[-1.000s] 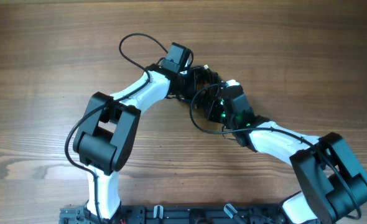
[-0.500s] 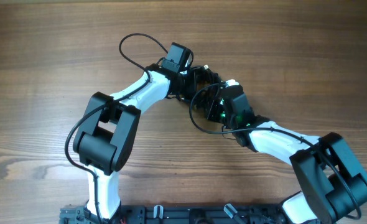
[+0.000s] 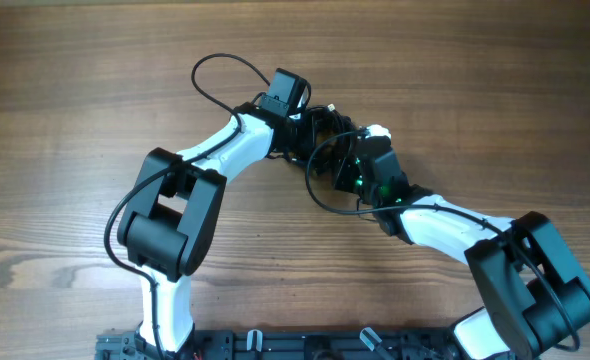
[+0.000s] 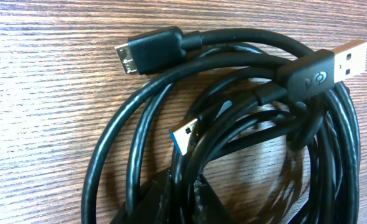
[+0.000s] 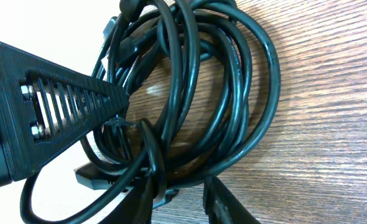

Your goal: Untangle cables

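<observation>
The cables [image 3: 327,128] are a tangled bundle of thin black cords between my two grippers at mid table. In the left wrist view the cables [image 4: 140,124] loop on the wood with a flat silver plug [image 4: 129,57], a USB plug [image 4: 348,59] and a blue-tipped plug [image 4: 186,134] showing. My left gripper [image 4: 185,194] is shut on a couple of strands at the loop's near side. In the right wrist view the coils [image 5: 233,93] hang across my right gripper [image 5: 185,200]. Its fingers [image 5: 230,205] stand apart with strands crossing between them, one resting against the left finger.
A black ribbed part of the left arm [image 5: 53,112] crowds the coils on the left of the right wrist view. The left arm's own thicker black wire [image 3: 215,70] arcs over the wooden table [image 3: 75,120]. Both arm bases sit at the front edge.
My right gripper's jaws have narrowed around the strands and its wrist has nudged slightly toward the bundle. The left arm and its grip have not moved.
</observation>
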Available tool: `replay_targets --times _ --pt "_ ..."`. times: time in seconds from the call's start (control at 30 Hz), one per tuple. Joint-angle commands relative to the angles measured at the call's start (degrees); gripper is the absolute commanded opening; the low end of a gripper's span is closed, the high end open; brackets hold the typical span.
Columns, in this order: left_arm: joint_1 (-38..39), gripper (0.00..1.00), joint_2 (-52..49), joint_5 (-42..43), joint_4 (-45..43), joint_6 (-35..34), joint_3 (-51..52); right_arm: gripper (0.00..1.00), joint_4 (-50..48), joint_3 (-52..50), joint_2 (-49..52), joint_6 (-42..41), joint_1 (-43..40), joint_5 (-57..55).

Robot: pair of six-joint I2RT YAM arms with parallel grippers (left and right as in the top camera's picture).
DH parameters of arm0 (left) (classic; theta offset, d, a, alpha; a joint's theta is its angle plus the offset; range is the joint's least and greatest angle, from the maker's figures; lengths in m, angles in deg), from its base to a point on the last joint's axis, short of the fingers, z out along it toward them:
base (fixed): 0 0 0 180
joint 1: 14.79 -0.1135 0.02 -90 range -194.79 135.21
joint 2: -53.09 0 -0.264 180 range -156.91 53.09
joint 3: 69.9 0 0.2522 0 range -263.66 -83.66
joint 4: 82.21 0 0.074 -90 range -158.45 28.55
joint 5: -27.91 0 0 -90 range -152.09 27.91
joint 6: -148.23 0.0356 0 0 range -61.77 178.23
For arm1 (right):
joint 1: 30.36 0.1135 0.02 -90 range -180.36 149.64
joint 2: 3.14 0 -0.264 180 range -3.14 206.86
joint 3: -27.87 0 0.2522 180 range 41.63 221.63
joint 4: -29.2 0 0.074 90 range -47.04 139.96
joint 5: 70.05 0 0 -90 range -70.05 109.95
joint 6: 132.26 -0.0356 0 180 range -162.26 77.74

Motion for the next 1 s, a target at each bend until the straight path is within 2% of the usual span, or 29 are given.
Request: replay_targets --times 0.0,0.07,0.37,0.97 --pt "0.6 0.13 -2.4 0.9 0.9 0.3 0.5 0.24 -0.6 0.1 1.4 0.0 0.9 -2.3" --pt "0.6 0.13 -2.4 0.9 0.9 0.3 0.5 0.21 -0.9 0.1 1.7 0.0 1.5 -2.3" --pt "0.6 0.13 -2.4 0.9 0.9 0.3 0.5 0.22 1.4 0.1 1.8 -1.7 2.1 2.5" --pt "0.6 0.13 -2.4 0.9 0.9 0.3 0.5 0.17 -2.0 0.1 2.5 -2.6 2.2 -7.6"
